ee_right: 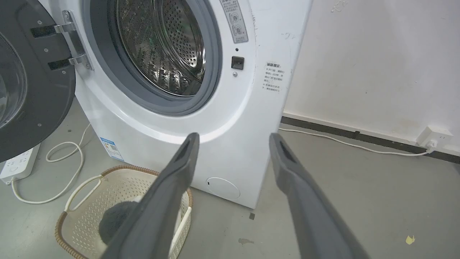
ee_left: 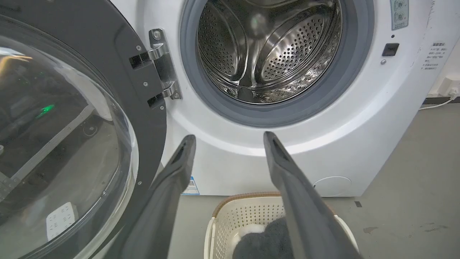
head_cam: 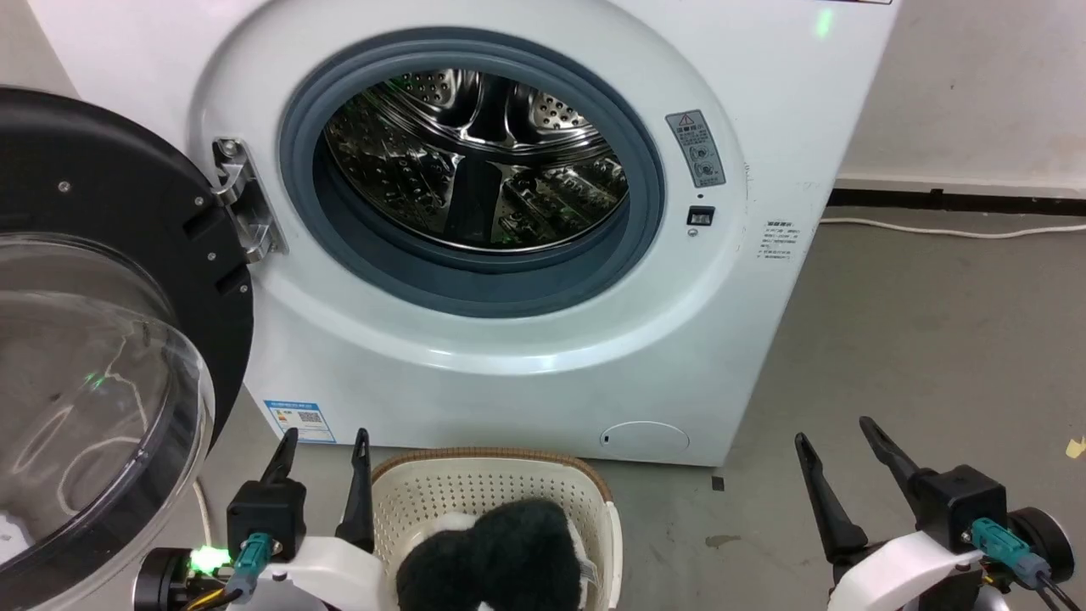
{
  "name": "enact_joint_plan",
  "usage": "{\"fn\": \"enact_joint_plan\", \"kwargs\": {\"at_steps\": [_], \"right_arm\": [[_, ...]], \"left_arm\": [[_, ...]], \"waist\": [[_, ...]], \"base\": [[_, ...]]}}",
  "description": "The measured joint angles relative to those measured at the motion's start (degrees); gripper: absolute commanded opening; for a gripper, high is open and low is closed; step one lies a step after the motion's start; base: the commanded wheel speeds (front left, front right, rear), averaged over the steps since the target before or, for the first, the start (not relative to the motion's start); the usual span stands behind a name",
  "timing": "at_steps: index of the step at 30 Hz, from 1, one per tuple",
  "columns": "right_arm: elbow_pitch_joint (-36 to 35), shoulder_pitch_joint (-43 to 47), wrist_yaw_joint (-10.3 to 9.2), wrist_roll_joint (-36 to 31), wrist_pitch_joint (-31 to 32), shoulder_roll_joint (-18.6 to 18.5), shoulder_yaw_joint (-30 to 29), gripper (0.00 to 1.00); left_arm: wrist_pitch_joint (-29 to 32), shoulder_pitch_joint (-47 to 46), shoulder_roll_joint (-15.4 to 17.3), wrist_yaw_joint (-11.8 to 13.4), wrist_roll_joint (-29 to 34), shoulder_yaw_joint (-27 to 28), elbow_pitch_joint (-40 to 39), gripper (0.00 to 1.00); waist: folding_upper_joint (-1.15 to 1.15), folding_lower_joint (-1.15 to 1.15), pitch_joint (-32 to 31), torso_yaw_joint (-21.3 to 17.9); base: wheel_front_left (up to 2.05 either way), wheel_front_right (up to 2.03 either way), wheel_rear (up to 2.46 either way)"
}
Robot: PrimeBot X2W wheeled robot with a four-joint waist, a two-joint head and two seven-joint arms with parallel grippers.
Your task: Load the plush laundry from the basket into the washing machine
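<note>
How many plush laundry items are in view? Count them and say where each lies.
1. A fluffy black-and-white plush item lies in the cream perforated plastic basket before the white front-loading washing machine. Others may hide beneath it.

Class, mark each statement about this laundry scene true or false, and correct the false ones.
1. The washing machine's door stands open, with the drum exposed. True.
2. The plush laundry lies inside the drum. False: it lies in the basket.
3. The left gripper and the right gripper are both open, holding nothing. True.
4. The basket sits on top of the washing machine. False: it stands on the floor in front of it.
</note>
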Motion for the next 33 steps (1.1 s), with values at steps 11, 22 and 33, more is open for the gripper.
{"fn": "enact_joint_plan", "kwargs": {"at_steps": [11,22,33], "right_arm": [[-0.3,0.0,0.0,1.1,-1.3,0.0,-0.9,1.0],[-0.4,-1.9,0.0,2.1,-2.5,0.0,-1.5,1.0],[-0.7,-3.7,0.0,3.9,-4.0,0.0,-1.3,1.0]], "left_arm": [[-1.4,0.0,0.1,0.0,0.0,-1.0,0.5,1.0],[-2.5,-3.5,1.0,-1.0,-0.2,-2.3,5.6,1.0],[-3.0,-8.6,2.9,-2.1,-2.2,-5.0,12.4,1.0]], "waist": [[0.0,0.0,2.7,-0.7],[0.0,0.01,7.5,-2.1],[0.0,0.01,12.8,-4.2]], "base": [[0.0,0.0,0.0],[0.0,0.0,0.0],[0.0,0.0,0.0]]}}
